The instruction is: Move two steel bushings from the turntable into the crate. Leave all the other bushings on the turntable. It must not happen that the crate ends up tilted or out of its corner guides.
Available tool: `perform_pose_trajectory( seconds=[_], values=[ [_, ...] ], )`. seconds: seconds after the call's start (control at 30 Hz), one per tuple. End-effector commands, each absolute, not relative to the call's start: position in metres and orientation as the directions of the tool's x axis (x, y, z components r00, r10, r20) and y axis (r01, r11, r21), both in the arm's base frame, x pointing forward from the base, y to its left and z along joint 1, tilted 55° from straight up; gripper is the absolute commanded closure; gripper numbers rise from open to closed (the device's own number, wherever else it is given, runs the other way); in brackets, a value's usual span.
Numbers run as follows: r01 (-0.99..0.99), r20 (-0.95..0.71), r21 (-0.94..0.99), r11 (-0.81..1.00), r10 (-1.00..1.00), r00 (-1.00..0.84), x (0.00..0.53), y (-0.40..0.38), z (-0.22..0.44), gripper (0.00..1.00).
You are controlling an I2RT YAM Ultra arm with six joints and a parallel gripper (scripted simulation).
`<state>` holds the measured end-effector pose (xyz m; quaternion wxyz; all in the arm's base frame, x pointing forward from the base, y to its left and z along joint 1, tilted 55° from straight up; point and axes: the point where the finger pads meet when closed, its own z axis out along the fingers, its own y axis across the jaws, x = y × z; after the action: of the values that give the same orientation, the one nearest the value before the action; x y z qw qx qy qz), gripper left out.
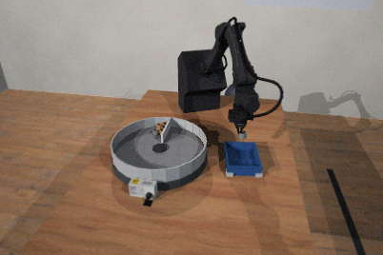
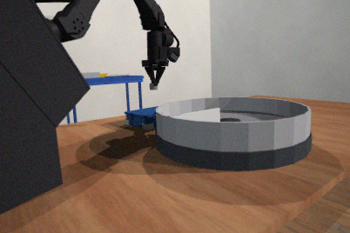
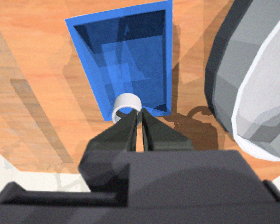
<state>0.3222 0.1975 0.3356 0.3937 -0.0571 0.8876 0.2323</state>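
My gripper [image 1: 241, 131] [image 2: 154, 83] [image 3: 139, 112] is shut on a steel bushing [image 1: 242, 135] [image 2: 153, 87] [image 3: 127, 100], pinching it by its wall. The bushing hangs above the blue crate [image 1: 244, 172] [image 2: 140, 119] [image 3: 168, 60], over its end nearer the arm's base in the wrist view. No bushing shows in the visible part of the crate. The round turntable [image 1: 143, 166] [image 2: 235, 136] [image 3: 218, 65] stands beside the crate. Orange bushings [image 1: 161, 126] and a grey bushing [image 1: 155, 131] lie at its back, by the white divider; their exact number is unclear.
The turntable's high wall and its white divider [image 1: 165, 134] [image 2: 205, 115] stand near the crate. A small white control box [image 1: 143, 188] sits at the turntable's front. The dark arm base [image 1: 200, 82] [image 2: 26, 101] is behind. A black strip [image 1: 344, 210] lies at the right.
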Motion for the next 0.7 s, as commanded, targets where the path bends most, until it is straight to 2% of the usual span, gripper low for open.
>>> perform_pose_trajectory(
  seconds=[0.0,0.67],
  values=[
    [-0.264,-0.735,0.367,0.892,0.104,-0.670,0.3217,0.1964,0.3493,1.00],
    [-0.269,-0.747,0.371,0.889,0.114,-0.655,0.3195,0.1953,0.3577,1.00]
  ],
)
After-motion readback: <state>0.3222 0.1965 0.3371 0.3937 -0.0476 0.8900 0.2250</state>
